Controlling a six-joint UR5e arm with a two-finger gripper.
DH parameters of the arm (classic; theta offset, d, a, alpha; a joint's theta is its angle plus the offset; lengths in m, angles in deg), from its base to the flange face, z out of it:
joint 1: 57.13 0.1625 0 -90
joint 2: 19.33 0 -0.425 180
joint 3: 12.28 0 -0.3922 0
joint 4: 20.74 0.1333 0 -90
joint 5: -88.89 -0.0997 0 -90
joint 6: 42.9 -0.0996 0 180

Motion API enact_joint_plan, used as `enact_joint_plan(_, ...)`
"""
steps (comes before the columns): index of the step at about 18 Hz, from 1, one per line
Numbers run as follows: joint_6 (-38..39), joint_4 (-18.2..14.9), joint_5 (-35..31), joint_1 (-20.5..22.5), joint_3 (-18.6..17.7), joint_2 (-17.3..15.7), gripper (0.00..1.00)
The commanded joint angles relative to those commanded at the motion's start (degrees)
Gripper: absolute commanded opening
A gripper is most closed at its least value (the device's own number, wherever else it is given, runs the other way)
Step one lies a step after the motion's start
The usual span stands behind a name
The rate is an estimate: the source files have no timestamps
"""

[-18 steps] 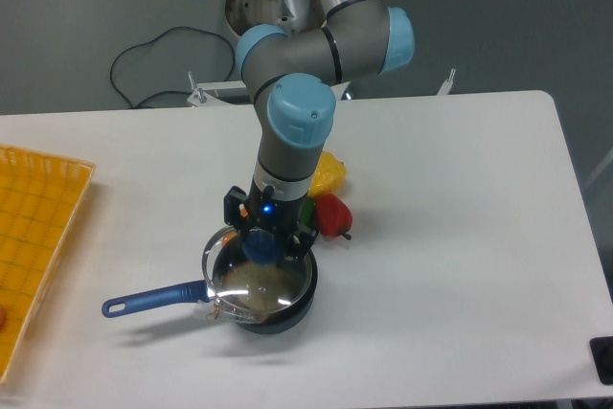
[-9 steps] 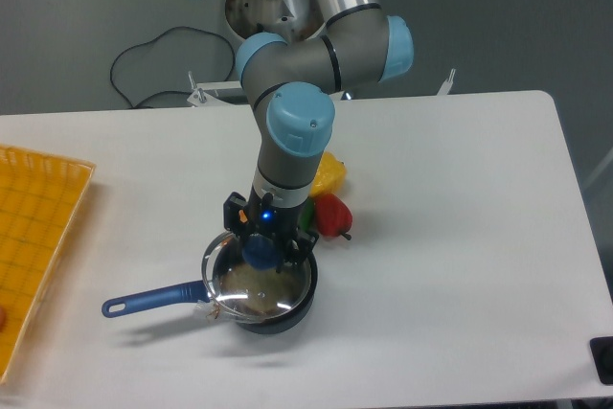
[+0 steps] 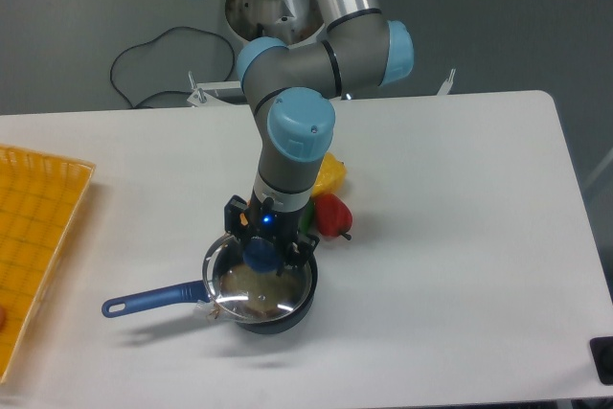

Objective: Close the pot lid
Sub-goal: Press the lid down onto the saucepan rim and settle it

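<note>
A small dark pot (image 3: 287,311) with a long blue handle (image 3: 153,300) stands near the table's front edge. The clear glass lid (image 3: 251,284) with a metal rim lies over its mouth, tilted slightly toward the handle side. My gripper (image 3: 260,254) comes straight down over the pot and is shut on the lid's blue knob (image 3: 259,255). The fingers hide part of the knob. I cannot tell whether the rim touches the pot all the way round.
A red pepper (image 3: 331,215) and a yellow pepper (image 3: 328,173) lie just behind the pot, partly hidden by the arm. An orange tray (image 3: 34,237) sits at the left edge. A black cable (image 3: 144,55) runs behind the table.
The gripper and the lid have sunk slightly, so the lid sits lower over the pot. The pot and peppers have stayed put.
</note>
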Motion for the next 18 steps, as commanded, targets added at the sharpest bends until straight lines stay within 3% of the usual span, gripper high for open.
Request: enact_joint_plan(18, -0.4, 0.9, -0.1, 0.0, -0.5, 0.4, 0.57)
